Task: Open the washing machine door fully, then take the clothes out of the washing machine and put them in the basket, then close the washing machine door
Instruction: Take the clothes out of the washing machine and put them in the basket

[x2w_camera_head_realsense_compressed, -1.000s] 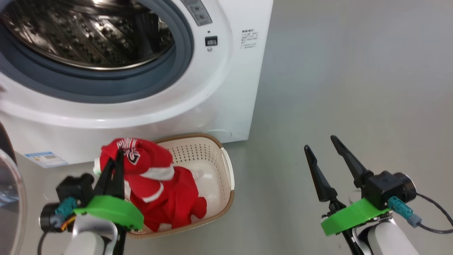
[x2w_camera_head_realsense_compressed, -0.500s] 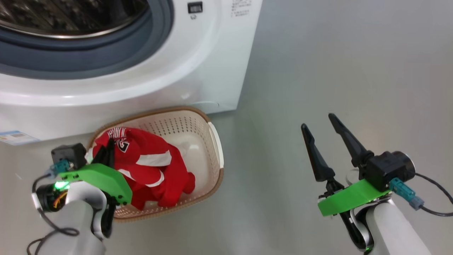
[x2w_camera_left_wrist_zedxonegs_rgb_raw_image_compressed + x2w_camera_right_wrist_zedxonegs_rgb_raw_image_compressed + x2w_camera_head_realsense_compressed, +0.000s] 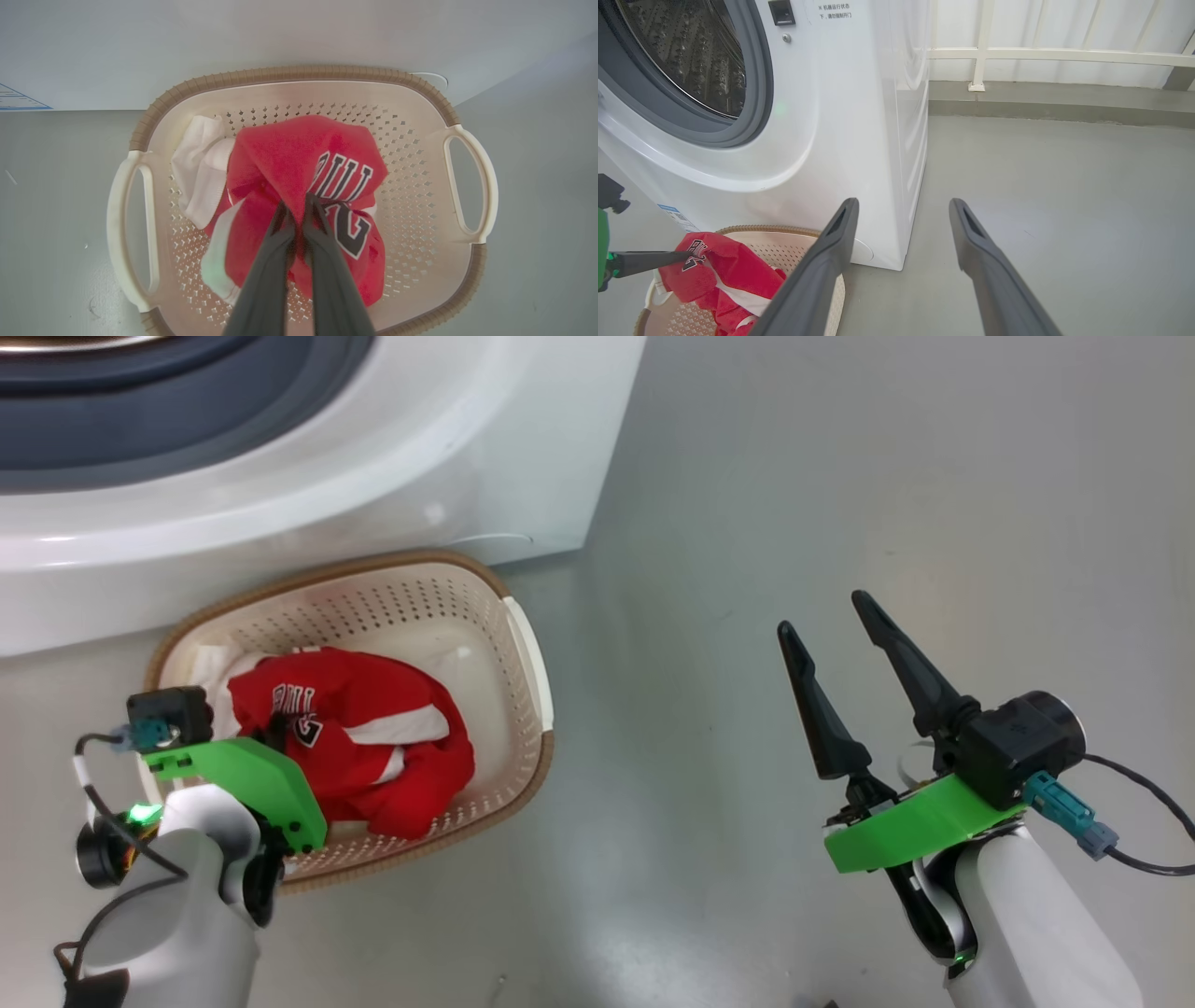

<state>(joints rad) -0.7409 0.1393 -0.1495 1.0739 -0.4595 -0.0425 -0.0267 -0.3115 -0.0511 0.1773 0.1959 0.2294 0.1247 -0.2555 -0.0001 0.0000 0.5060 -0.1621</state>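
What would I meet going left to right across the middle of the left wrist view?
Grey floor → basket handle → white cloth → red jersey → second basket handle → grey floor again.

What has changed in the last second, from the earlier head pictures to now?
The left gripper has lowered the clothes from above the rim down into the basket, still shut on them. The head camera tilted down. The right gripper stayed open over the floor; the basket did not move.
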